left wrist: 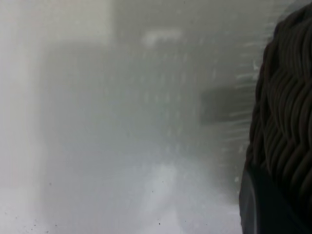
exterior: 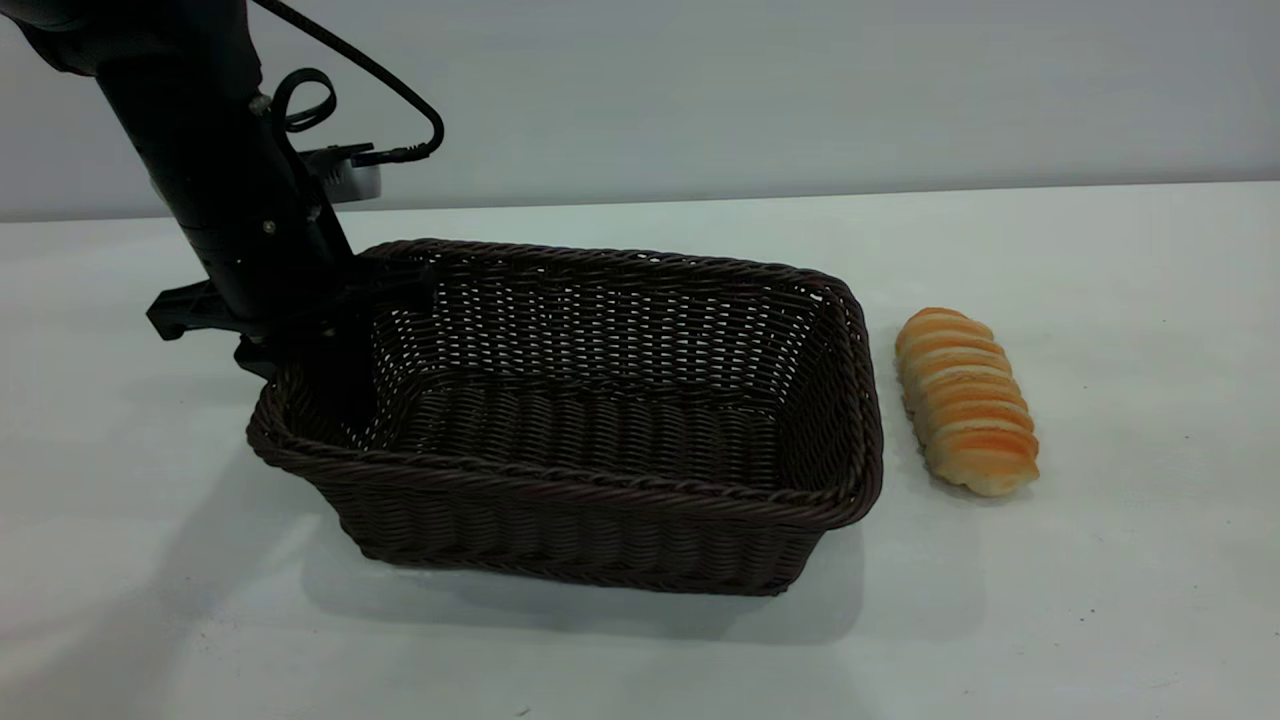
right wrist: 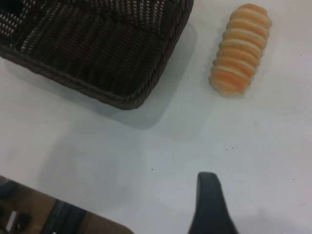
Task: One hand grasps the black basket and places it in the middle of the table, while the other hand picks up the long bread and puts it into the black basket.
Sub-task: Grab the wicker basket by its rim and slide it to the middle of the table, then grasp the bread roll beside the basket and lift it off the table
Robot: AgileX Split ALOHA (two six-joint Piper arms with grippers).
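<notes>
The black basket (exterior: 600,520) is at the white table (exterior: 1100,600), left of centre, and is empty. My left gripper (exterior: 325,335) is shut on the rim at the basket's left end, one finger inside and one outside. The left wrist view shows the woven wall (left wrist: 287,112) close up beside one finger (left wrist: 251,204). I cannot tell whether the basket is lifted off the table. The long bread (exterior: 965,400) lies on the table just right of the basket, apart from it. My right gripper (right wrist: 243,200) hovers open and empty above the table, short of the bread (right wrist: 240,48) and the basket's corner (right wrist: 122,58).
A grey wall runs behind the table's far edge (exterior: 800,195). The left arm's cables (exterior: 400,100) loop above the basket's far left corner. A dark edge (right wrist: 44,214) borders the table in the right wrist view.
</notes>
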